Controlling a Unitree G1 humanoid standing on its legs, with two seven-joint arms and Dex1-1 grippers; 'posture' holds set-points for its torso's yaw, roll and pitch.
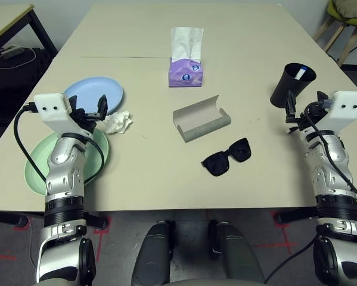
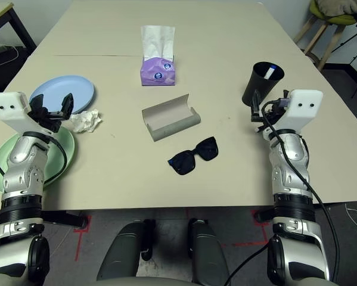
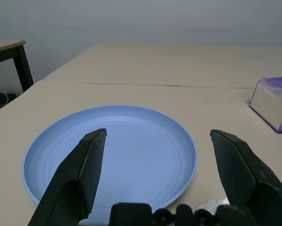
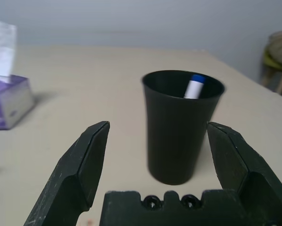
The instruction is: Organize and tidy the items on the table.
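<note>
On the table's left lie a pale blue plate [image 1: 93,94] and, nearer me, a pale green plate [image 1: 35,167] partly hidden by my left forearm. A crumpled white tissue wad [image 1: 116,122] rests beside them. My left gripper [image 1: 90,109] hovers open over the blue plate's [image 3: 117,155] near rim, holding nothing. The grey glasses case [image 1: 201,119] lies open mid-table, with the black sunglasses [image 1: 227,157] in front of it. At the right stands the black cup [image 1: 291,84] with the white marker pen [image 1: 302,74] inside. My right gripper [image 1: 305,104] is open just short of the cup [image 4: 178,136], apart from it.
A purple tissue box [image 1: 186,70] stands behind the case, near the table's seam [image 1: 124,57]. A dark-legged side table [image 1: 11,18] is off the back left. A wooden stool [image 1: 345,27] is off the back right.
</note>
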